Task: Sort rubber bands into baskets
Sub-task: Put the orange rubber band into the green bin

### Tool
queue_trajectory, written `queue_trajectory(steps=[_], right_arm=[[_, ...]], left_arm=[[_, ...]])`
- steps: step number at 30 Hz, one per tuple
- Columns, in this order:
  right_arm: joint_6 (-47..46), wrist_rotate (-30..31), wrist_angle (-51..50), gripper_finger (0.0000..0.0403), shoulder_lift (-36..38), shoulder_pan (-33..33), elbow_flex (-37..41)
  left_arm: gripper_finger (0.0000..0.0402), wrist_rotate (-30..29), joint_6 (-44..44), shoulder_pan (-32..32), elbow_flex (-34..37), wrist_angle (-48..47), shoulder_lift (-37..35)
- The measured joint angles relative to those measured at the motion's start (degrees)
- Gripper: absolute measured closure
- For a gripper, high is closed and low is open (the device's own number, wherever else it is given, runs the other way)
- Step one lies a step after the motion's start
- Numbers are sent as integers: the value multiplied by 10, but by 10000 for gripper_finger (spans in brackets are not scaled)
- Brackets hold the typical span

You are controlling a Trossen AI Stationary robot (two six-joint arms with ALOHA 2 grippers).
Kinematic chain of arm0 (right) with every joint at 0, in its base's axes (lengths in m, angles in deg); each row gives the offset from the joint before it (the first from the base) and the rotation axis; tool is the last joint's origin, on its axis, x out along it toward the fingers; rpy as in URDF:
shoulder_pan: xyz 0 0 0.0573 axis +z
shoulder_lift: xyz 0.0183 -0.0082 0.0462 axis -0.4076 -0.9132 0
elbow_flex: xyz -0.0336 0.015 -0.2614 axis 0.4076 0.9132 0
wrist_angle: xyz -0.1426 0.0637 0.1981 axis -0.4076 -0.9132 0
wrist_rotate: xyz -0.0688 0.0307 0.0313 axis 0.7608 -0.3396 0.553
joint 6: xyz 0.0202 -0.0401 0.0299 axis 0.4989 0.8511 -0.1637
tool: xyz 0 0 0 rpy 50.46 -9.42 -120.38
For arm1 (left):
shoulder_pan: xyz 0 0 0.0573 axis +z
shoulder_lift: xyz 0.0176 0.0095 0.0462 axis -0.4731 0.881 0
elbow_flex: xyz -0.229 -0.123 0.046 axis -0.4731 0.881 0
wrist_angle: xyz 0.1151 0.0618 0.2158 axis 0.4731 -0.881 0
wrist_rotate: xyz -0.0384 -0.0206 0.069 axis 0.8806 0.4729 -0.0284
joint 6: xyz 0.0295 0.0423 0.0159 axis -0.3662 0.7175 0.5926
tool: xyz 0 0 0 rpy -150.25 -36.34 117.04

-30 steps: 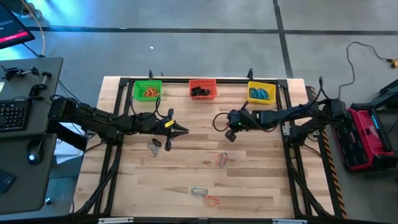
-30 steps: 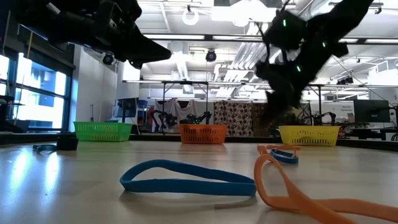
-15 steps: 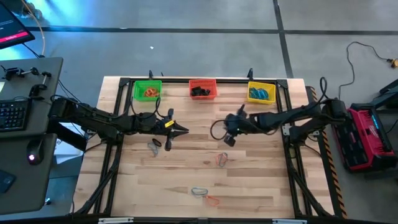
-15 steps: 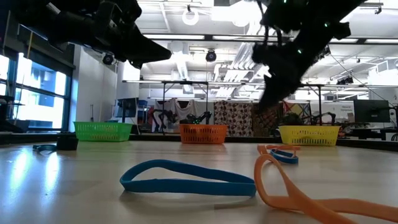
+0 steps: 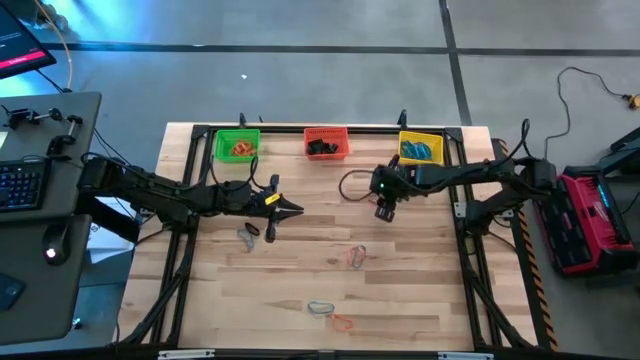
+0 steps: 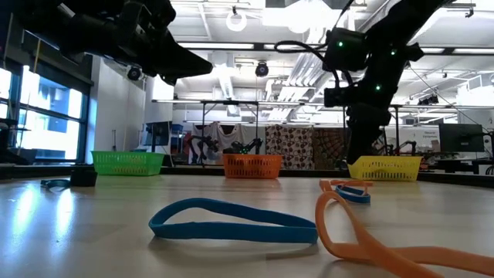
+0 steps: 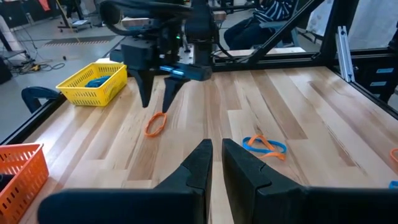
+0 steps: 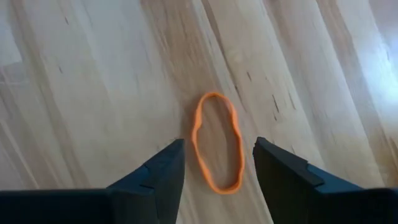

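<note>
Rubber band (image 8: 216, 142), orange, thin and floppy, lies flat between the right end effector's (image 8: 217, 168) spread fingers, likely best pinched across its narrow middle.

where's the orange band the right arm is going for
The orange rubber band lies flat on the table beneath the open right end effector, in front of the yellow basket; the left wrist view shows it too.

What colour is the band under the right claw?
Orange band, clearest in the right wrist view.
</note>
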State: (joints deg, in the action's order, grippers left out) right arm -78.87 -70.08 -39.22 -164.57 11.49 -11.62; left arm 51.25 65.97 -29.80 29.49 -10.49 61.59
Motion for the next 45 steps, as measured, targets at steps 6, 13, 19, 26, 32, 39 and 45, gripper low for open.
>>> queue_trajectory(steps=[6, 13, 19, 26, 32, 39, 45], right_arm=[[31, -33, -6, 221, -7, -34, 0], [50, -58, -3, 221, -54, -36, 0], [56, -61, 8, 221, -88, -36, -2], [56, -56, 12, 276, -89, -35, -1], [72, -50, 21, 392, -90, -34, 0], [72, -56, 54, 400, -83, -24, 1], [61, -73, 99, 402, -58, 7, 1]], left_arm=[[376, 1, -2, 0, 0, 0, 0], [376, 2, -1, 0, 0, -3, 0], [376, 2, 0, 0, 0, -7, 0], [376, 2, 0, 0, 0, -9, 0], [376, 2, 0, 0, 0, -9, 0], [376, 2, -1, 0, 0, -9, 0], [376, -17, 0, 0, 0, -9, 0]])
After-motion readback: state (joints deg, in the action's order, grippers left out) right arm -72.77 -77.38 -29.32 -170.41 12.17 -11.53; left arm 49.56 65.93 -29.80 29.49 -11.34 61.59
